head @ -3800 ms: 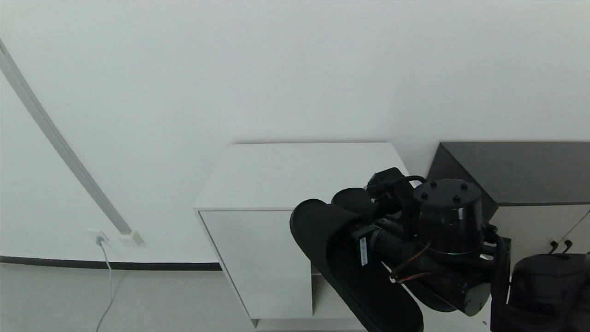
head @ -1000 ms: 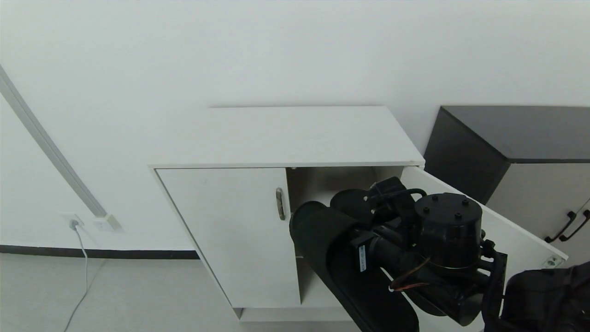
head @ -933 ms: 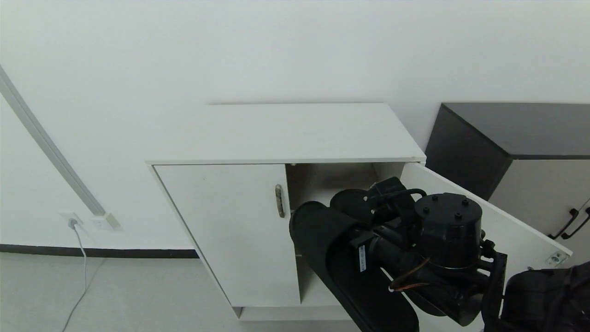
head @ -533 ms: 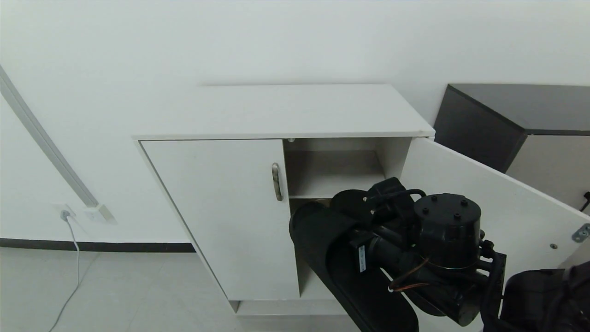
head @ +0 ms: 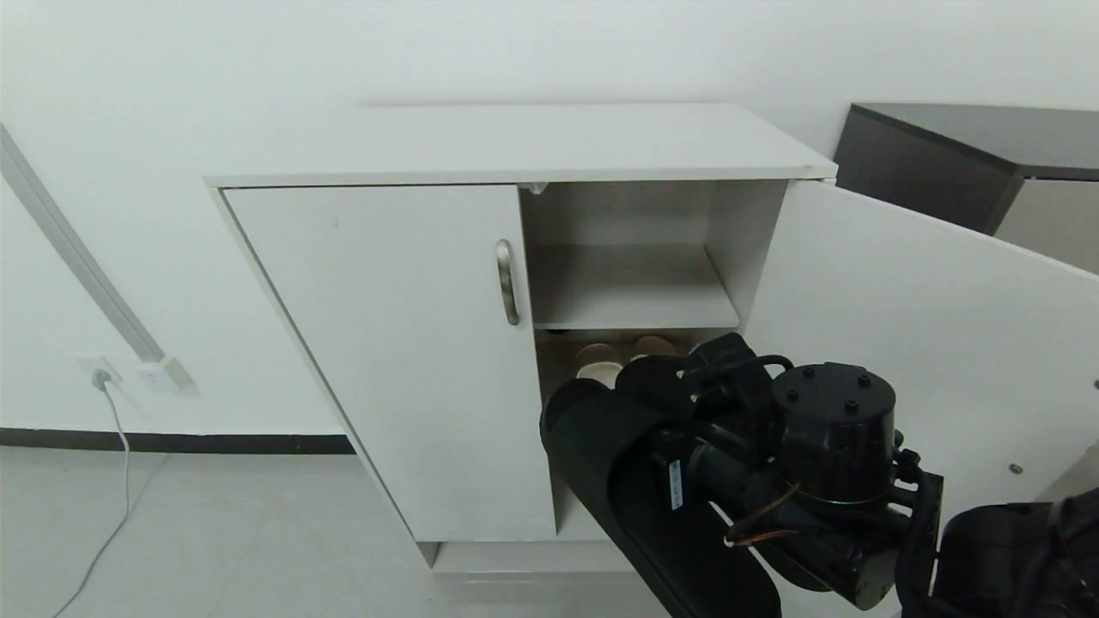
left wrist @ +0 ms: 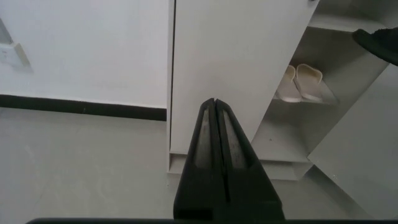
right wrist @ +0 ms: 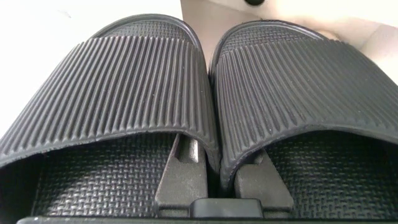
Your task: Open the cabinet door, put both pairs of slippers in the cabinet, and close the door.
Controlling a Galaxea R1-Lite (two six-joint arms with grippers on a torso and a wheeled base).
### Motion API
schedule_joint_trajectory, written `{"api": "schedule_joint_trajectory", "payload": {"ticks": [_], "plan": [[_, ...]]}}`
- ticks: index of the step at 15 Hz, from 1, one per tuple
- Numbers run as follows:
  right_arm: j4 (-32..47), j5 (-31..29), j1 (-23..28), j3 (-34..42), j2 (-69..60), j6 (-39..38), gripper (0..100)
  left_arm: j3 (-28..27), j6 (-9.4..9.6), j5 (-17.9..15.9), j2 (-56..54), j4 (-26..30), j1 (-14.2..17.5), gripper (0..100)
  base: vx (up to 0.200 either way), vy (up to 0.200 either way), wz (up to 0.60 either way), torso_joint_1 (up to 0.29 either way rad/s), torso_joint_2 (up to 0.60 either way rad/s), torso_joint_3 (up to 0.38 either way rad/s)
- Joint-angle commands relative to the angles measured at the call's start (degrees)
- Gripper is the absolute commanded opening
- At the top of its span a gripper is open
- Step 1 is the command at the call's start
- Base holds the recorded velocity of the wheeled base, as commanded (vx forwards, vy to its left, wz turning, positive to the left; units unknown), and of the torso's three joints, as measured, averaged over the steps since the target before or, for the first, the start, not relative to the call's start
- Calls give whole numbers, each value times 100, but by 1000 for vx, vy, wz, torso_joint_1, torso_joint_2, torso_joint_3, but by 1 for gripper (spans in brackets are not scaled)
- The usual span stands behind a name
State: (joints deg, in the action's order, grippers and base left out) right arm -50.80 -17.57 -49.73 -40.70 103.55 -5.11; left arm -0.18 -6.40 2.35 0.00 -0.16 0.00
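Note:
The white cabinet (head: 515, 142) stands against the wall with its left door (head: 386, 343) closed and its right door (head: 901, 326) swung wide open. Its upper shelf (head: 631, 296) is bare. A beige pair of slippers (head: 611, 359) lies on the shelf below, toes outward, the beige slippers (left wrist: 300, 83) also visible past my left gripper. My right gripper (right wrist: 219, 171) is shut on the black pair of slippers (head: 618, 468), its fingers (right wrist: 185, 174) under the two straps, held in front of the open half. My left gripper (left wrist: 215, 127) is shut and empty, low in front of the closed door (left wrist: 230, 56).
A dark-topped cabinet (head: 970, 142) stands right behind the open door. A wall socket with a cable (head: 101, 378) and a slanted trunking strip (head: 77, 257) are at the left. Grey floor (head: 189, 532) lies open before the closed door.
The camera has dropped and come closer, so the cabinet looms larger and its inner shelves and the beige slippers have come into sight. The right arm keeps its pose with the black slippers.

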Motion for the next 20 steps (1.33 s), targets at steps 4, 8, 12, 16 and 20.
{"api": "schedule_joint_trajectory", "payload": {"ticks": [4,8,12,16,20], "plan": [[-9,8,-2,27,52,-8,0,1,-2,2,9,-2,0,0,0,0,0,-68,458,375],[-396,8,7,89,254,54,0,1,-2,2,0,-2,0,0,0,0,0,-17,360,342],[-862,-1,24,221,421,256,0,1,-2,2,9,-2,0,0,0,0,0,2,47,37],[-993,-950,-108,-166,948,871,0,1,7,-16,9,-2,0,0,0,0,0,0,0,0],[782,-2321,-310,-1845,1273,317,0,1,7,-16,0,-2,0,0,0,0,0,0,0,0]]}}
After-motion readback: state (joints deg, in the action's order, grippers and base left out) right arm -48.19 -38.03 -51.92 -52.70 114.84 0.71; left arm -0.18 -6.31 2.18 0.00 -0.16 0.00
